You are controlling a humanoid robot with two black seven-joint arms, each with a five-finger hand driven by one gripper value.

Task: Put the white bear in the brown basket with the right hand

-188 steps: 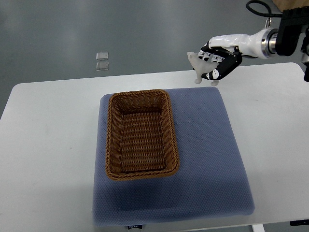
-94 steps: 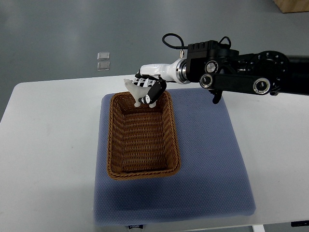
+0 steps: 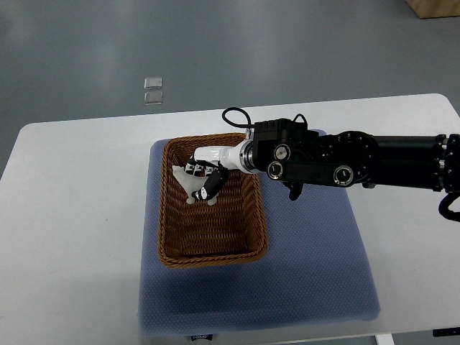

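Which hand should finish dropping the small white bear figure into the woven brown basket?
Right. The right hand already grips the small white bear figure over the inside of the woven brown wicker basket, so it likely only needs to lower and open. The left arm is not in view.

Open basket (image 3: 176,244) floor below right hand (image 3: 203,180)
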